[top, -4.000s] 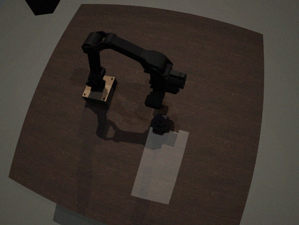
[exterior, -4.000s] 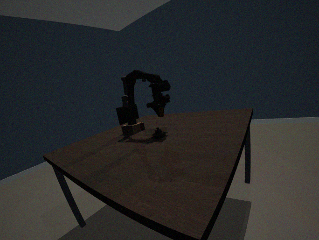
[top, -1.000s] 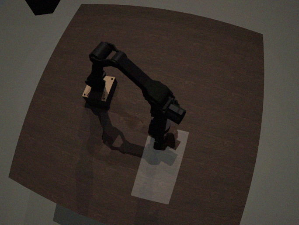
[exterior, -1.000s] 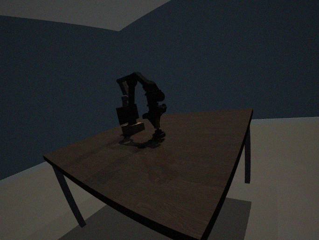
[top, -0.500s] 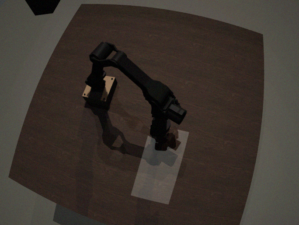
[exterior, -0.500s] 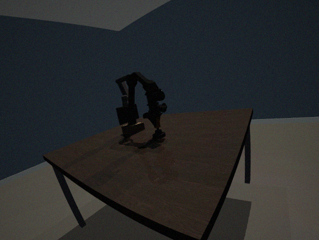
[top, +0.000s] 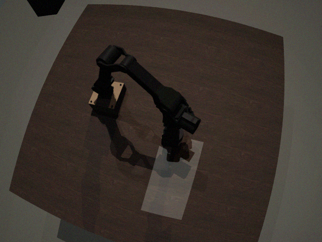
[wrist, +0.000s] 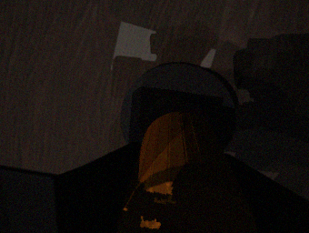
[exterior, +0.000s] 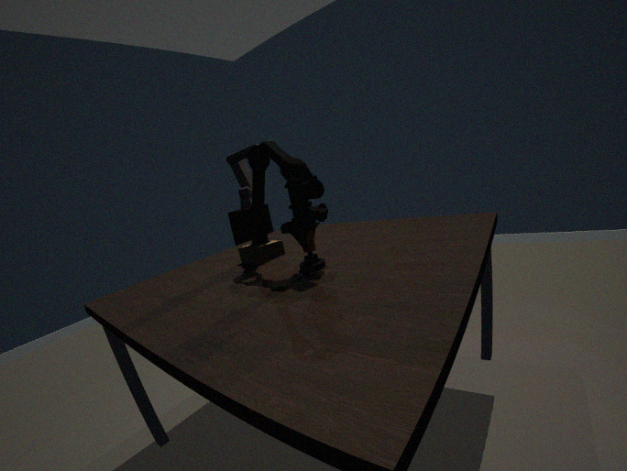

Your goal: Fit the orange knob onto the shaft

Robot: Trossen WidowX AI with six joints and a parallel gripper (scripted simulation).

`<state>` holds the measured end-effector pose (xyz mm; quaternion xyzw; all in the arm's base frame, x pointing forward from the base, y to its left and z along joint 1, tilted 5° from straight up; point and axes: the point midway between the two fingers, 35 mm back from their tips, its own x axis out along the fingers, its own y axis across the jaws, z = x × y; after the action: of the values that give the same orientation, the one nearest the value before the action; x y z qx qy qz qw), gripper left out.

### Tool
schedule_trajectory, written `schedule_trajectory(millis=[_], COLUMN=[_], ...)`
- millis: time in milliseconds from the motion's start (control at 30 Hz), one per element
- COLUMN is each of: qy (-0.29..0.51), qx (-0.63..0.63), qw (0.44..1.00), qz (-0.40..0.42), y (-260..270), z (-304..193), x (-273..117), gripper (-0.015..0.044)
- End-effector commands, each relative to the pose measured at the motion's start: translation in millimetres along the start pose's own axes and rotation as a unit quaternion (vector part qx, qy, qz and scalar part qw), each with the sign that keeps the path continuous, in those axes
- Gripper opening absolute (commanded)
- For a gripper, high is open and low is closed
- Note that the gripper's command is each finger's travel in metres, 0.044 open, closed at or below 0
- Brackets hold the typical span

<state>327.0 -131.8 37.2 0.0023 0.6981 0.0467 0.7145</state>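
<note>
My black parallel-jaw gripper [top: 173,158] [exterior: 310,251] clamps the ridged orange knob [wrist: 165,141] at lower centre of the wrist frame, above the dark round pedestal [wrist: 182,75] [exterior: 312,265]. Misaligned flats could jam it; pressing harder could make it slip or tilt. Seating depth can't be told.

The table [top: 229,104] [exterior: 365,283] [wrist: 54,91] looks like matt, dark-grained wood.
</note>
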Motion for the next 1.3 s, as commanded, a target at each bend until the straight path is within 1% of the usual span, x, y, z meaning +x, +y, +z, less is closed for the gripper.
schedule_trajectory(millis=[0, 267, 500, 1267], qy=[-0.001, -0.001, -0.001, -0.001], qx=[-0.002, -0.006, -0.107, -0.107], qw=[1.000, 1.000, 0.994, 0.994], qz=[-0.002, -0.002, -0.002, -0.002], y=[0.1, 1.9, 1.7, -1.4], z=[-0.4, -2.5, -1.9, 2.1], x=[-0.5, -4.6, -6.5, -2.0], gripper=[0.0000, 0.0000, 0.0000, 0.0000])
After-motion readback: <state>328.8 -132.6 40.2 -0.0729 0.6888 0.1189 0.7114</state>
